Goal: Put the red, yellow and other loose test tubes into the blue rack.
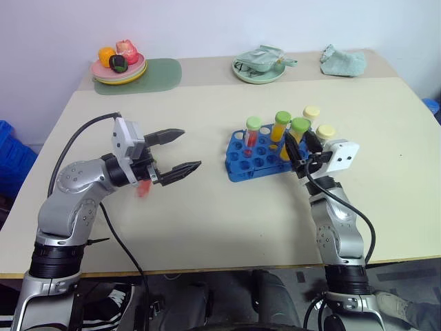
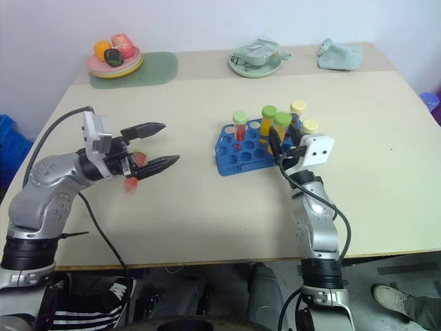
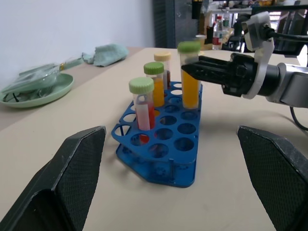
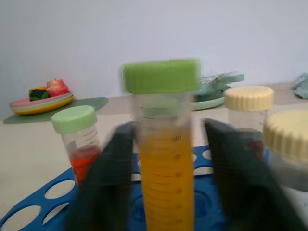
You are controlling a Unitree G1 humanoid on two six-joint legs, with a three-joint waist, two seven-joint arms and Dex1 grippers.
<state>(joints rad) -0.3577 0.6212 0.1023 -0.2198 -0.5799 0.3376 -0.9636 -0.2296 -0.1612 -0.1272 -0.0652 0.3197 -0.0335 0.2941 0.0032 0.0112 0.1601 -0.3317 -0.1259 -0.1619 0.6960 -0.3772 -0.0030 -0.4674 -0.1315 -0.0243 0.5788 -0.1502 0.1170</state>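
Five capped test tubes (image 1: 282, 131) stand upright in blue rack (image 1: 242, 165).

Left gripper (image 1: 185, 149) level, fingers spread wide, nothing between them. Right gripper (image 1: 301, 143) tilted slightly upward, fingers (image 4: 108, 178) parted either side of a tube, not clamping.

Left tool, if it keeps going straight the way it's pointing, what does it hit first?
Probably the blue rack, at its near corner, just ahead of the open left tool; the red test tube stands right behind, though depth is uncertain.

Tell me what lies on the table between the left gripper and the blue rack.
Nothing: in the left eye view the stretch of table between the left gripper and the blue rack is bare.
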